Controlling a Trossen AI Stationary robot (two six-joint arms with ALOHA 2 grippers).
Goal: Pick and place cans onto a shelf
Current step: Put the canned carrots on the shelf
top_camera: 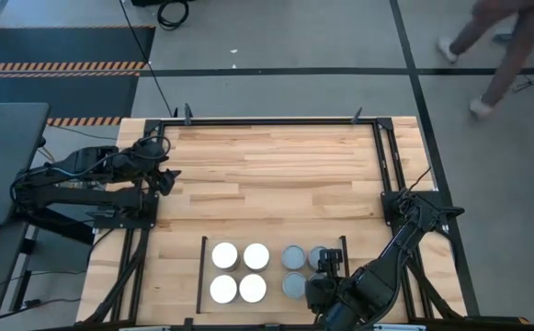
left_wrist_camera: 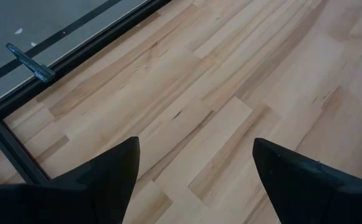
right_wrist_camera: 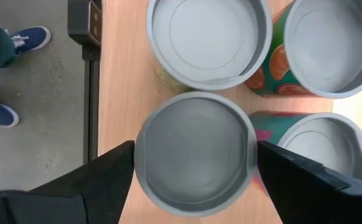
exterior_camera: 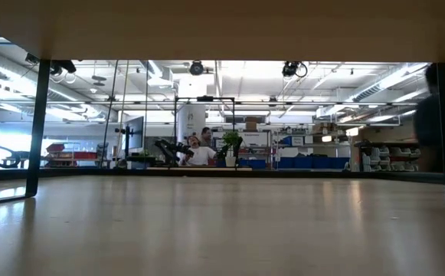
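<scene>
High view, shelf: the shelf (top_camera: 271,272) sits at the near edge of the tabletop (top_camera: 276,175), black rails on its sides; all the cans are gathered on it.
High view, white cans: four white-topped cans (top_camera: 240,271) in a tidy two-by-two block, close together on the left part of the shelf.
High view, grey cans: grey-topped cans (top_camera: 294,257) just to the right of the white block; two show in full, a third (top_camera: 319,256) peeks out beside the right arm; the fourth is hidden under that arm.
High view, right gripper: right gripper (top_camera: 326,276) is down over the grey group at the shelf's right end; its finger spacing is not readable from up here.
High view, left gripper: left gripper (top_camera: 164,175) waits at the tabletop's left edge, well apart from the shelf.
High view, floor: a person (top_camera: 501,41) walking past at the top right, off the tabletop.
Low view: bare pale tabletop surface stretching away, the room behind it; no can or gripper to be made out.
Left wrist view: left gripper's fingers (left_wrist_camera: 109,177) spread wide, released, only plank wood between them.
Right wrist view, gripper: right gripper (right_wrist_camera: 193,165) spread open, one finger either side of a grey-topped can (right_wrist_camera: 195,149); whether the fingers touch its wall, cannot tell.
Right wrist view, neighbours: three more grey-topped cans (right_wrist_camera: 209,34) packed round it, green and orange labels showing on their sides; blue shoes (right_wrist_camera: 25,37) on the floor past the shelf edge.
</scene>
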